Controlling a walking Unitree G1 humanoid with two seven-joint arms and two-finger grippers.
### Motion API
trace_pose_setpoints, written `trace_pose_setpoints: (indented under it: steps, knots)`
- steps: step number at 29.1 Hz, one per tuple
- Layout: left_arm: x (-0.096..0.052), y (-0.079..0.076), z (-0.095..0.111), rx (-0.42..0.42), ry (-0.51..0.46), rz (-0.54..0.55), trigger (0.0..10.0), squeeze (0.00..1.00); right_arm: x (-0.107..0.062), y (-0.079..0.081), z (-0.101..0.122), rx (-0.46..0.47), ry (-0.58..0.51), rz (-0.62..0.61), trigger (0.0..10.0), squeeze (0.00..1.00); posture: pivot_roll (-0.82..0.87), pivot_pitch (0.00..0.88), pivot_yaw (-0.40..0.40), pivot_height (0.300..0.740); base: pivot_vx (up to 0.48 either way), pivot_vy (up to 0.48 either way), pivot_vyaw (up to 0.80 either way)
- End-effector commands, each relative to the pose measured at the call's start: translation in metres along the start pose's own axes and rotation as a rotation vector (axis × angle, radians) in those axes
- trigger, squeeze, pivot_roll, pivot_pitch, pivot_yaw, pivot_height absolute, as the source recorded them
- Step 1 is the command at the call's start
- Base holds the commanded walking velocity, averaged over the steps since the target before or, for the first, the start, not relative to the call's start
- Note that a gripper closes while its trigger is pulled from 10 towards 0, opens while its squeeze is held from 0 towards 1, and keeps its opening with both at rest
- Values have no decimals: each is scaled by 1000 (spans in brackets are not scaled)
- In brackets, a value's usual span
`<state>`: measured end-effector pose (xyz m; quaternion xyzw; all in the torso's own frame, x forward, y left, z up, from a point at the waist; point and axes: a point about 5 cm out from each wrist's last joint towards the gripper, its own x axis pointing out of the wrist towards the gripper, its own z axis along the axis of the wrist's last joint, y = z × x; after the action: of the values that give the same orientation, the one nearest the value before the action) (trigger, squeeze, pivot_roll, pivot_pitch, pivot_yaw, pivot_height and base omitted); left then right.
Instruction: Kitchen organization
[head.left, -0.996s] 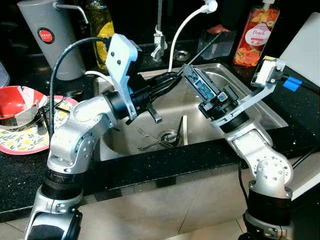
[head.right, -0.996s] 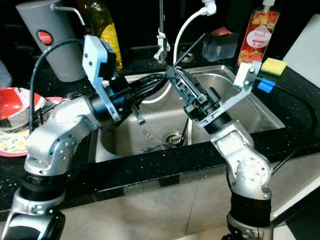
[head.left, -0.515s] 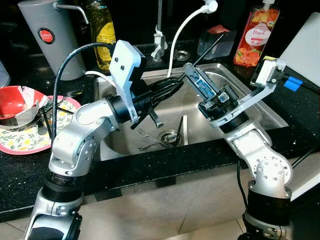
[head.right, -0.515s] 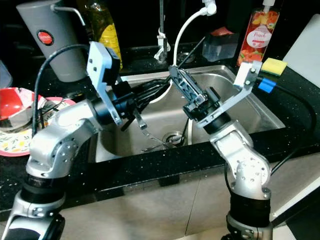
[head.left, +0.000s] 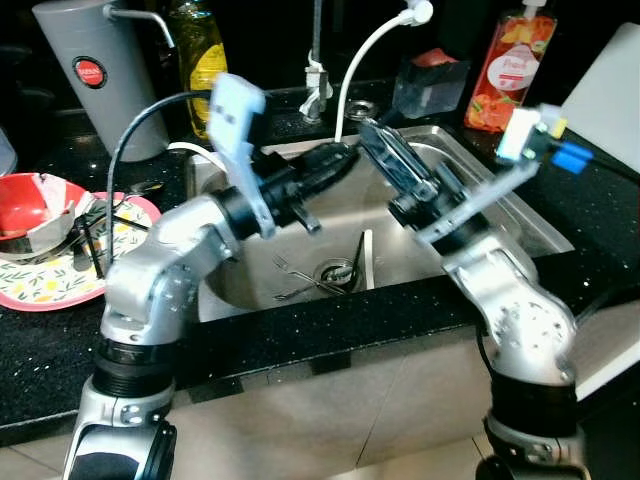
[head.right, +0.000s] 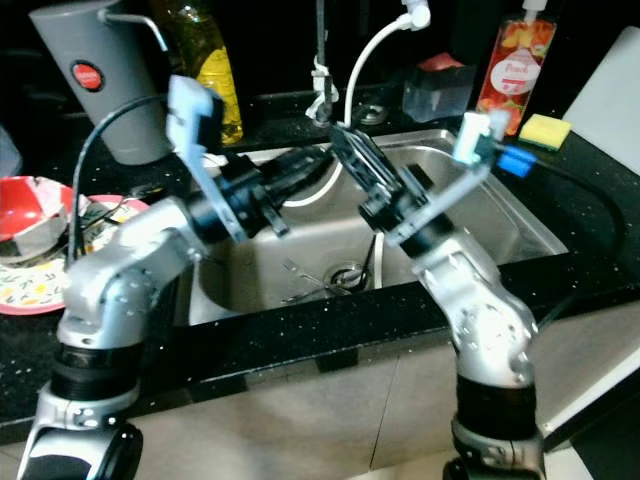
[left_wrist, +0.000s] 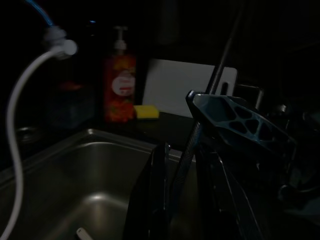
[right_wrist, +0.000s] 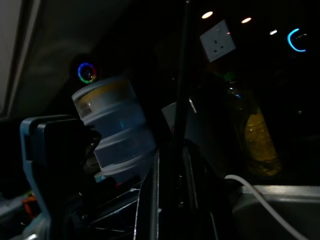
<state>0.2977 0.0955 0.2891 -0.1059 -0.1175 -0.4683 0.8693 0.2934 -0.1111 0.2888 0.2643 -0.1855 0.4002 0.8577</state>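
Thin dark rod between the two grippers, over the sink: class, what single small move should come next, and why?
Probably closing the left gripper on the thin dark rod. The left wrist view shows the rod running between its fingers, which stand apart, while the right gripper appears to clamp the same rod above the sink. That looks like a handover waiting for the second grip.

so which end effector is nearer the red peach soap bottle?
Right. The right end effector is over the steel sink, nearer the red peach soap bottle; the left end effector is farther across.

A home kitchen: steel sink (head.left: 500, 215) in black counter (head.left: 40, 340), soap bottle (head.left: 507, 60), dirty plate (head.left: 50, 280).
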Motion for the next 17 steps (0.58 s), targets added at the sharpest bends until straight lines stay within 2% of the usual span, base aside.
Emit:
trace_pose_setpoints:
  steps: [1, 2, 5, 9, 12, 16, 17]
  knots:
    - [-12, 18, 7, 54, 49, 116, 10000, 0, -14, -47, -14, -70, 66, -340, 10000, 0, 38, 0, 14, 740, 0, 0, 0]
    - [-15, 27, -14, 91, 222, 191, 10000, 0, -14, -63, -18, -136, 89, -464, 10000, 0, 38, 0, 14, 740, 0, 0, 0]
    - [-21, 46, -43, 83, 430, 372, 10000, 0, -16, -91, -20, -252, 107, -667, 10000, 0, 48, 0, 24, 740, 0, 0, 0]
    - [-20, 45, -41, 75, 404, 366, 10000, 0, -17, -97, -24, -300, 129, -706, 10000, 0, 52, 0, 22, 740, 0, 0, 0]
    - [-19, 41, -32, 100, 366, 348, 10000, 0, -22, -99, -39, -326, 186, -711, 10000, 0, 67, 0, 6, 740, 0, 0, 0]
    - [-23, 44, -30, 130, 388, 382, 10000, 0, -28, -101, -50, -418, 247, -726, 10000, 0, 64, 0, 15, 740, 0, 0, 0]
    - [-19, 42, -32, 152, 415, 376, 10000, 0, -28, -105, -55, -478, 254, -753, 10000, 0, 61, 0, 23, 740, 0, 0, 0]
